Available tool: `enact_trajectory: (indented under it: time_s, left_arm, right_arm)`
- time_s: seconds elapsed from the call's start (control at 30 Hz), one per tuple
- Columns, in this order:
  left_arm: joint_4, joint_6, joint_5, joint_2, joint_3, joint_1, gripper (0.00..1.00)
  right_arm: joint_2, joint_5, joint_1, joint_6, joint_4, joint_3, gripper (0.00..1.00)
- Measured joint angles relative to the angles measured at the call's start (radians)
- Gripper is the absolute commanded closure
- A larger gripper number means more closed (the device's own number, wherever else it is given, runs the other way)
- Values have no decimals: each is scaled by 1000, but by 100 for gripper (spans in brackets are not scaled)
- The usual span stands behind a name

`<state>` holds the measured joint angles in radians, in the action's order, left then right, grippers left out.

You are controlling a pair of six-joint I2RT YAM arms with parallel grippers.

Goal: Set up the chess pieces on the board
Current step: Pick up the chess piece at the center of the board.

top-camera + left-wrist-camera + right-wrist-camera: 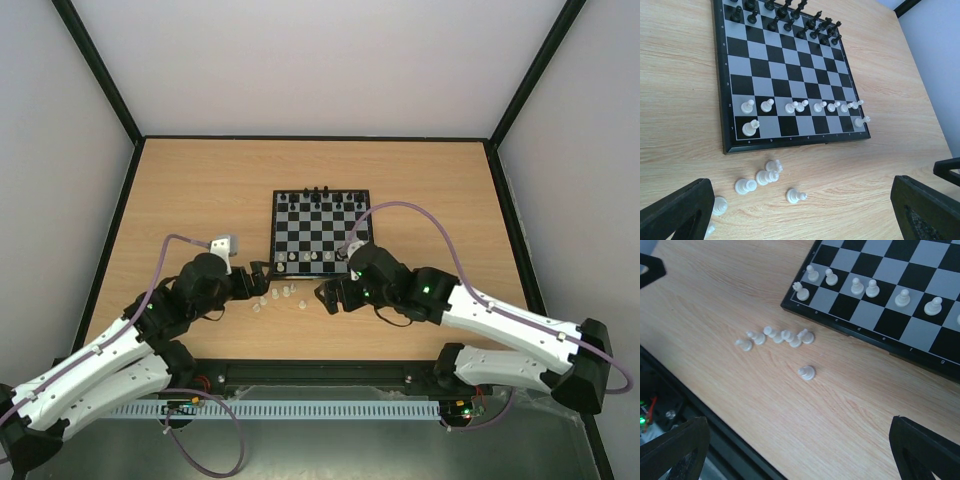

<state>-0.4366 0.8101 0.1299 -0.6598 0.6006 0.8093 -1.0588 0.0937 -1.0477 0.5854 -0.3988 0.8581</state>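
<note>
I'm looking into a lab test cell: blank white panels (300, 60) in black framing (97, 70) box in my wooden bench (200, 180). Slotted cable duct (330, 410) along the near edge.

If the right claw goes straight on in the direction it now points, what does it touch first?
Most likely the lone white chess piece, apart from the cluster and nearly centred ahead of the open right claw. Depth is unclear; it might touch the bare table just before it.

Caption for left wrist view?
Left pincer open above loose white pieces on the table, just short of the board; white pawns lined up, back rank mostly unfilled.
</note>
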Motion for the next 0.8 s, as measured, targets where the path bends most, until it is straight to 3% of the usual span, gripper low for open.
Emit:
enact_trajectory:
  time_s: [0.8]
  left_arm:
    - [26, -81, 13, 164, -23, 4, 1]
  right_arm:
    - [151, 22, 0, 2, 108, -58, 1]
